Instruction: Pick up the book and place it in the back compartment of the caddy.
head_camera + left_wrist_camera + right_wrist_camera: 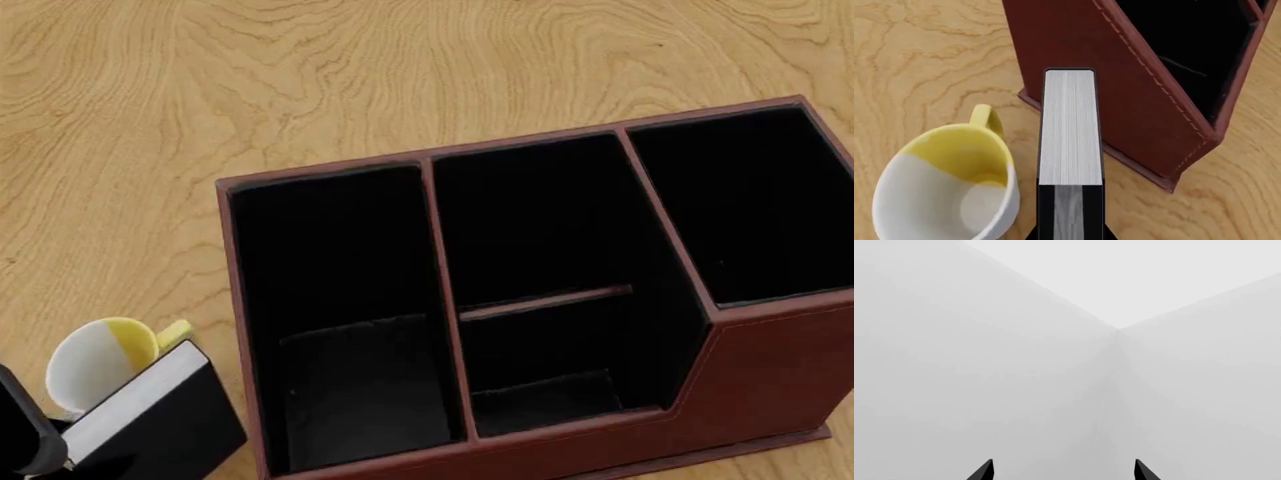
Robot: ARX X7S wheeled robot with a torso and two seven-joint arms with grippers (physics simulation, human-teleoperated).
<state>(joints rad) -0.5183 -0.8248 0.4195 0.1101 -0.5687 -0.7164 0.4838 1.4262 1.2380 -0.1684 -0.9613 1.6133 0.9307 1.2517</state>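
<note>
My left gripper [1069, 234] is shut on the book [1069, 130], a thick black hardback with a pale page block, held on edge. In the head view the book [150, 412] is at the lower left, just left of the caddy [747, 390], with the arm [24, 435] behind it. The reddish-brown caddy [1121, 75] stands just beyond the book. The front compartment [547, 395] is the small low-walled cell below the thin crossbar [541, 301]. My right gripper [1063, 471] is open and empty, facing blank white walls, out of the head view.
A white-and-yellow mug [96, 365] stands right beside the book, on the side away from the caddy; it also shows in the left wrist view [947, 185]. The wooden table [267, 90] stretches beyond the caddy. A long cell [354, 320] and a tall cell [747, 200] flank the middle cells.
</note>
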